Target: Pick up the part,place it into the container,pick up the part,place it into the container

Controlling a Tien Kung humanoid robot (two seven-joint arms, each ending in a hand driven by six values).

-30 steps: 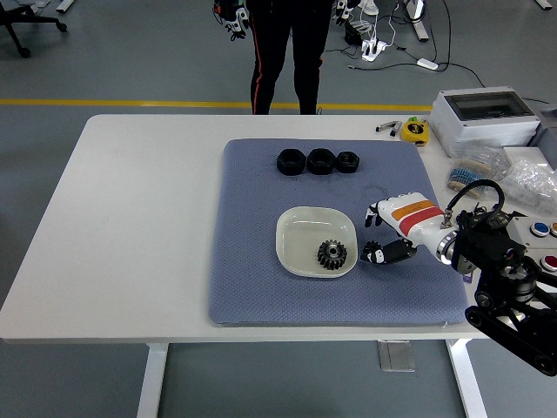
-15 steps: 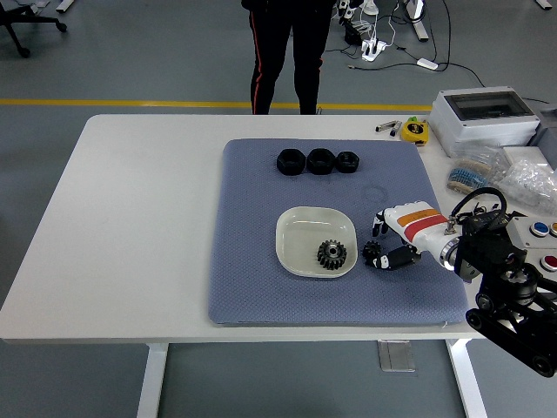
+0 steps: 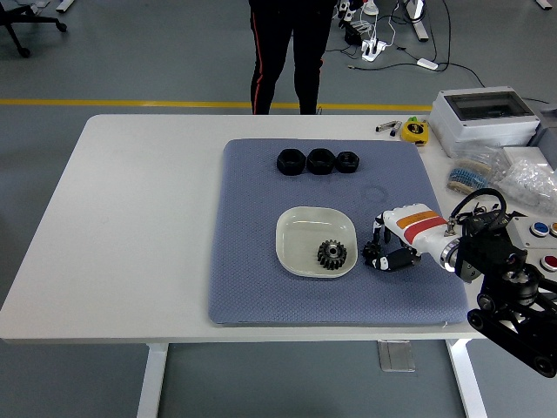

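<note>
Grey flooring is showing beyond the white desk (image 3: 130, 218), where a blue mat (image 3: 261, 287) is lying. Resting on the mat, the right robot hand (image 3: 383, 248) is curling its fingers around a small black gear. Just left of it, a black gear (image 3: 331, 254) is sitting inside the cream dish (image 3: 296, 231); three black parts (image 3: 319, 161) are lying beyond.

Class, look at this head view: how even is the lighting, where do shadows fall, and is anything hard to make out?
Head view: lighting is soft and even, with no strong glare on the table; only a faint shadow lies under the right robot hand on the mat. The gear in the dish is sharp; the three black parts lose surface detail.
</note>
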